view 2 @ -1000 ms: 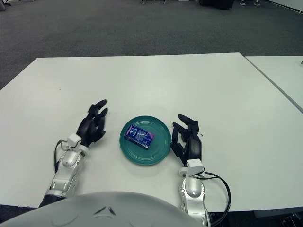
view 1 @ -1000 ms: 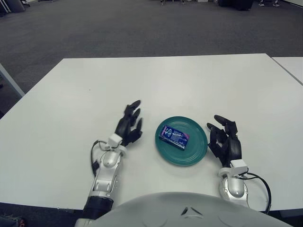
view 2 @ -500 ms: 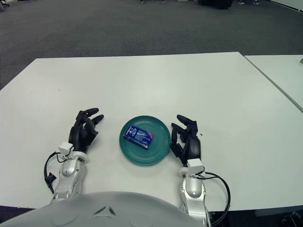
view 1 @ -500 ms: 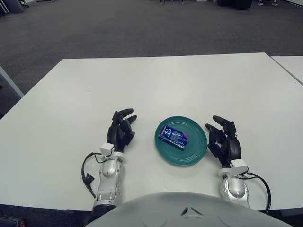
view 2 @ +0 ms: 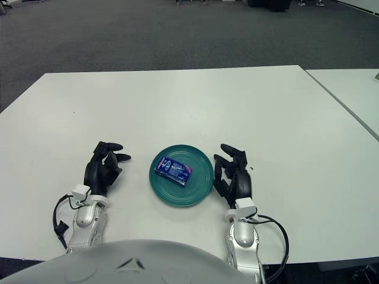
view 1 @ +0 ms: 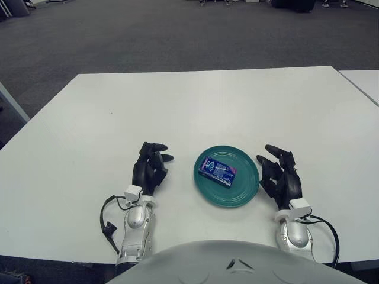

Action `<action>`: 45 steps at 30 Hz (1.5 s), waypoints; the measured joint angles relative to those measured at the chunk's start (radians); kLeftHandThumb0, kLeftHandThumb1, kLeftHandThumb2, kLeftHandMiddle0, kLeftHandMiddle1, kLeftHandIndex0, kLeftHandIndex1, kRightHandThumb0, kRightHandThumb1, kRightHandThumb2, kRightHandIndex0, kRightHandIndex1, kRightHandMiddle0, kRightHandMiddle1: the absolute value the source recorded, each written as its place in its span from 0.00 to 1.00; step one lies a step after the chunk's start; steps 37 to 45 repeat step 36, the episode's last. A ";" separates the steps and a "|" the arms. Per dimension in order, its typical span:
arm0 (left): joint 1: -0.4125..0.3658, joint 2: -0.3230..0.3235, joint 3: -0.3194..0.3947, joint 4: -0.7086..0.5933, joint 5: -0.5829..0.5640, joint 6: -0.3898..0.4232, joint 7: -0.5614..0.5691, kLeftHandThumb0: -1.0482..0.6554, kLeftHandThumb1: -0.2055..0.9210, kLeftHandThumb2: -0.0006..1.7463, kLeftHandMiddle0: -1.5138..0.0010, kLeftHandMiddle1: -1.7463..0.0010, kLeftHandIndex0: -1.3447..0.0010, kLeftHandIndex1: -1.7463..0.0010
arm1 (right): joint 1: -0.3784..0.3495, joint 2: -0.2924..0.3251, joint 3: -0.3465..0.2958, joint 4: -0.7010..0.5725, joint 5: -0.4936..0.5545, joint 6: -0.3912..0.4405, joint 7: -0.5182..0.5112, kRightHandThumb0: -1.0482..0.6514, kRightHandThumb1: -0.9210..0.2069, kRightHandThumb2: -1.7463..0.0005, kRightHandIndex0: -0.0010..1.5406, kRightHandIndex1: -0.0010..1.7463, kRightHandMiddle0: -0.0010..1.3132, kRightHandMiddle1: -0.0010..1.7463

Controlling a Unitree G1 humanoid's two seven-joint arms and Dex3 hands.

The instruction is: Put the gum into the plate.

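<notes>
I see the small blue rectangular gum pack [view 1: 217, 170] lying flat inside the round teal plate [view 1: 244, 188] on the white table [view 1: 195, 106]. My left hand [view 1: 149, 168] rests left of the plate, fingers loosely spread, holding nothing. My right hand [view 1: 280, 177] sits just right of the plate, fingers relaxed, empty.

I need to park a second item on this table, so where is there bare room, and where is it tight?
The far half of the table, beyond the plate, is bare, as are the strips outside each hand. It is crowded near the front edge: the left hand and right hand flank the plate, which holds the gum, with narrow gaps between.
</notes>
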 measured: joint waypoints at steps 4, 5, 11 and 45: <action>0.007 0.001 -0.013 0.003 0.000 -0.012 -0.005 0.20 1.00 0.39 0.54 0.00 0.66 0.00 | 0.000 0.000 -0.006 -0.001 0.000 0.002 0.006 0.27 0.00 0.61 0.27 0.31 0.00 0.60; 0.009 0.001 -0.017 0.002 0.000 -0.015 -0.006 0.20 1.00 0.40 0.54 0.00 0.67 0.00 | 0.000 -0.001 -0.007 -0.002 0.000 0.002 0.007 0.27 0.00 0.61 0.27 0.32 0.00 0.60; 0.028 0.002 -0.042 -0.008 0.005 -0.026 -0.016 0.19 1.00 0.41 0.54 0.00 0.71 0.02 | 0.000 -0.001 -0.014 -0.005 0.000 0.008 0.010 0.27 0.00 0.62 0.27 0.32 0.00 0.61; 0.090 0.010 -0.098 -0.076 0.013 -0.002 -0.061 0.24 1.00 0.45 0.56 0.00 0.69 0.00 | 0.001 -0.001 -0.012 -0.014 -0.007 0.023 0.015 0.28 0.00 0.60 0.26 0.32 0.00 0.58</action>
